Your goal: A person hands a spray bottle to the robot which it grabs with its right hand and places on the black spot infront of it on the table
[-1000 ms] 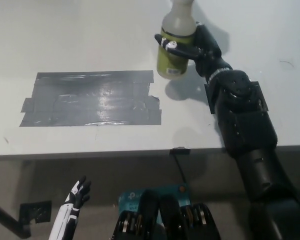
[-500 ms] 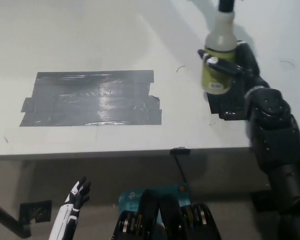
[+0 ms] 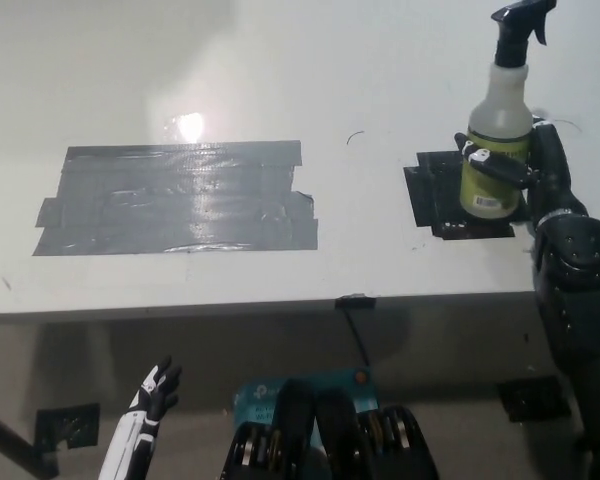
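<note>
The spray bottle [image 3: 498, 130], pale with a yellow-green label and a black trigger head, stands upright over the small black spot [image 3: 435, 195] at the right of the white table. My black right hand [image 3: 528, 170] is shut around the bottle's labelled body. I cannot tell whether the bottle's base touches the spot. My white left hand [image 3: 152, 395] hangs below the table edge at the lower left, fingers apart and holding nothing.
A large patch of grey tape [image 3: 175, 197] covers the table's left middle. The table's front edge [image 3: 280, 305] runs across the picture, with a small black clip [image 3: 358, 300] on it.
My right hand has carried the bottle rightward, from beside the grey tape patch to the small black spot. The whole view has also shifted slightly. The left hand has stayed put.
</note>
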